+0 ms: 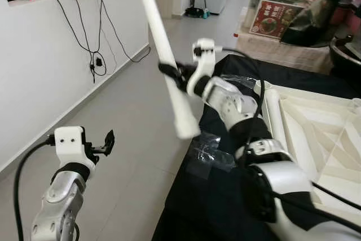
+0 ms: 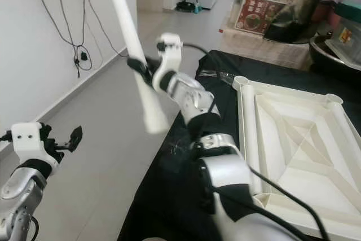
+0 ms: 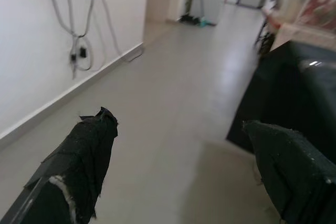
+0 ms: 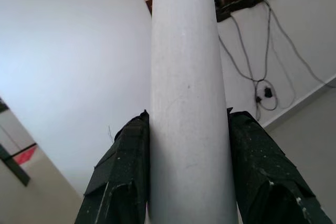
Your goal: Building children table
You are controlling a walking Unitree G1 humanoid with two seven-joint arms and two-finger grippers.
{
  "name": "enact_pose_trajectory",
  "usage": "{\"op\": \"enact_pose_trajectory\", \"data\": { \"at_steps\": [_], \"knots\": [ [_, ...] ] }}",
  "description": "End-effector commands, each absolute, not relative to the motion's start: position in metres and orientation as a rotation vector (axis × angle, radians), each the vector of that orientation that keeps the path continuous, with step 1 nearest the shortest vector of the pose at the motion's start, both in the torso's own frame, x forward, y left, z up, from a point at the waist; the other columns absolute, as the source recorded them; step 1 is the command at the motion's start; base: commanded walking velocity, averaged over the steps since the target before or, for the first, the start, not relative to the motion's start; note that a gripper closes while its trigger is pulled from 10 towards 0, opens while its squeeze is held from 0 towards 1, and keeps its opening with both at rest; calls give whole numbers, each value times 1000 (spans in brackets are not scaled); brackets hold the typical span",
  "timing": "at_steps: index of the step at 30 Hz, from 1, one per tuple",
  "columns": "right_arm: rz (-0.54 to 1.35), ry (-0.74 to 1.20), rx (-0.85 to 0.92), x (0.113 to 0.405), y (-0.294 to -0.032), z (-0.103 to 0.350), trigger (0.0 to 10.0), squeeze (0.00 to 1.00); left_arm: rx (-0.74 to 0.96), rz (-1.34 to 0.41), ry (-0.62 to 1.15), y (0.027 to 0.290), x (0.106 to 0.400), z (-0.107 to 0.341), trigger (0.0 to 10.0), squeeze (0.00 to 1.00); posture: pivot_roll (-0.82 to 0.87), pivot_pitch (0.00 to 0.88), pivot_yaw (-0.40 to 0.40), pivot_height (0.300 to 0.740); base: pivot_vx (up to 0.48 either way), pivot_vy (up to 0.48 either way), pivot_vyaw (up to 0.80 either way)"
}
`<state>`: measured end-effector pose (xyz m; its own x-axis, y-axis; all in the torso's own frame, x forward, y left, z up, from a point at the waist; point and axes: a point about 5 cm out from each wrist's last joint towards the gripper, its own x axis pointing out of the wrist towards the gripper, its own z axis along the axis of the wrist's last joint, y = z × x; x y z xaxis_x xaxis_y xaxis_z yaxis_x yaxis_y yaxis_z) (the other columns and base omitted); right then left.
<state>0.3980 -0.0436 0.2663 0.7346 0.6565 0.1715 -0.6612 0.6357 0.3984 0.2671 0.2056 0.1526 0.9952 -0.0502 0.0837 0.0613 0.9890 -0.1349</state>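
Note:
A long white table leg (image 1: 163, 49) slants up over the floor, left of the black-draped table, its thick end (image 2: 152, 118) pointing down. My right gripper (image 1: 176, 75) is shut on the leg's middle; in the right wrist view the black fingers (image 4: 122, 174) press both sides of the white leg (image 4: 188, 103). The white tabletop (image 2: 293, 134) lies upside down on the black cloth, ribs facing up. My left gripper (image 1: 108, 141) is low at the left over the floor, open and holding nothing; its fingers (image 3: 84, 156) stand wide apart.
Black cloth (image 1: 214, 196) covers the work surface, with a clear plastic wrap (image 1: 206, 152) near its left edge. Cables (image 1: 93, 55) hang on the white wall at left. Boxes with an orange lid (image 1: 285, 1) stand at the back. Grey floor (image 1: 130, 139) lies between wall and table.

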Motion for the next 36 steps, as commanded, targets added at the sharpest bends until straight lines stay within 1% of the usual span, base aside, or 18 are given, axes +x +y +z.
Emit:
{"op": "enact_pose_trajectory", "data": {
  "at_steps": [1,3,4,5,6,9,12,18,20,23,28,31,36],
  "knots": [
    [712,-1,532,399,-49,262,0,0,-179,-96,-90,201,267,156,10000,0,137,0,-75,740,0,0,0],
    [682,2,650,396,-41,256,0,0,-257,-227,-112,190,266,167,10000,0,141,0,-72,740,0,0,0],
    [682,2,650,396,-41,256,0,0,-257,-227,-112,190,266,167,10000,0,141,0,-72,740,0,0,0],
    [669,10,708,393,-38,253,0,0,-297,-312,-122,183,265,173,10000,0,141,0,-72,740,0,0,0],
    [661,6,723,392,-37,253,0,0,-294,-354,-115,179,263,173,10000,0,139,0,-63,740,0,0,0],
    [629,-8,752,391,-40,255,0,0,-260,-406,-69,175,259,167,10000,0,137,0,-60,740,0,0,0],
    [558,-45,777,396,-56,260,0,0,-247,-411,-6,176,253,152,10000,0,132,0,-56,740,0,0,0],
    [488,-66,775,400,-69,263,0,0,-262,-419,15,176,248,150,10000,0,139,0,-59,740,0,0,0],
    [402,-120,854,407,-90,275,0,0,-252,-449,58,174,243,144,10000,0,143,0,-58,740,0,0,0],
    [376,-146,893,409,-99,282,0,0,-241,-464,82,173,241,140,10000,0,142,0,-57,740,0,0,0],
    [423,-187,891,406,-98,293,0,0,-226,-484,92,168,241,138,10000,0,136,0,-51,740,0,0,0],
    [453,-173,870,401,-87,286,0,0,-222,-501,90,167,243,139,10000,0,135,0,-49,740,0,0,0],
    [464,-171,864,399,-84,283,0,0,-230,-508,85,166,243,141,10000,0,136,0,-49,740,0,0,0]
  ]
}}
